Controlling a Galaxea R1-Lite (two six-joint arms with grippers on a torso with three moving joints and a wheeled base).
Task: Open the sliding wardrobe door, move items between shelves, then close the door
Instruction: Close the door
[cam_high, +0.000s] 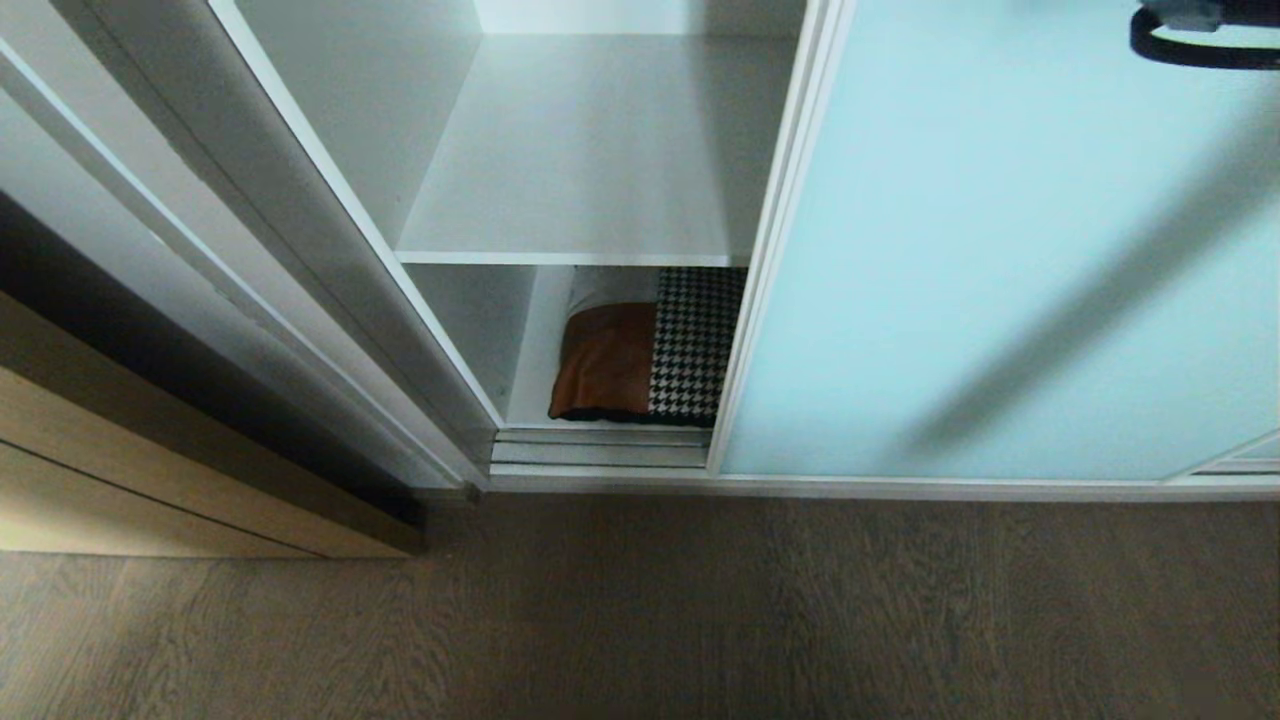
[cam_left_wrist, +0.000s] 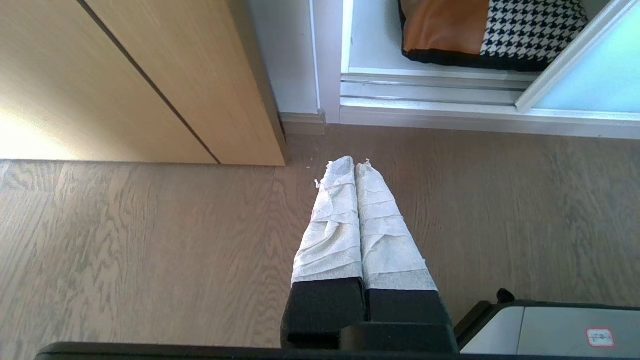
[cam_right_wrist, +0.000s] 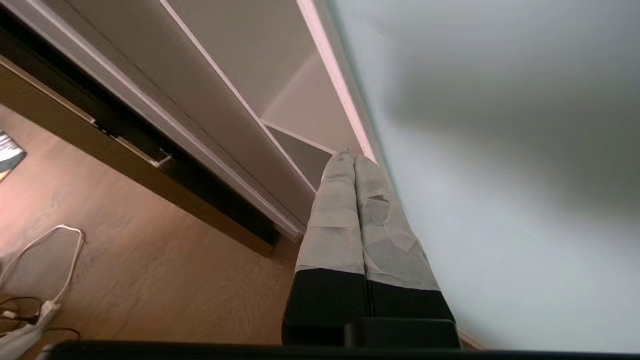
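Beside right end effector (cam_right_wrist: 354, 161): sliding door's edge.

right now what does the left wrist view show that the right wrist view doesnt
Only the left wrist view shows the patchwork pillow on the bottom shelf, the door track and the shut left pincer over the wood floor.

Only the right wrist view shows the shut right pincer close to the door's edge, and white cables on the floor.

Both show the frosted aqua sliding door and the wardrobe opening.

Left tool (cam_left_wrist: 354, 165) closed, over wood floor (cam_left_wrist: 150, 240); patchwork pillow (cam_left_wrist: 480, 30) on bottom shelf (cam_left_wrist: 372, 50) beyond.
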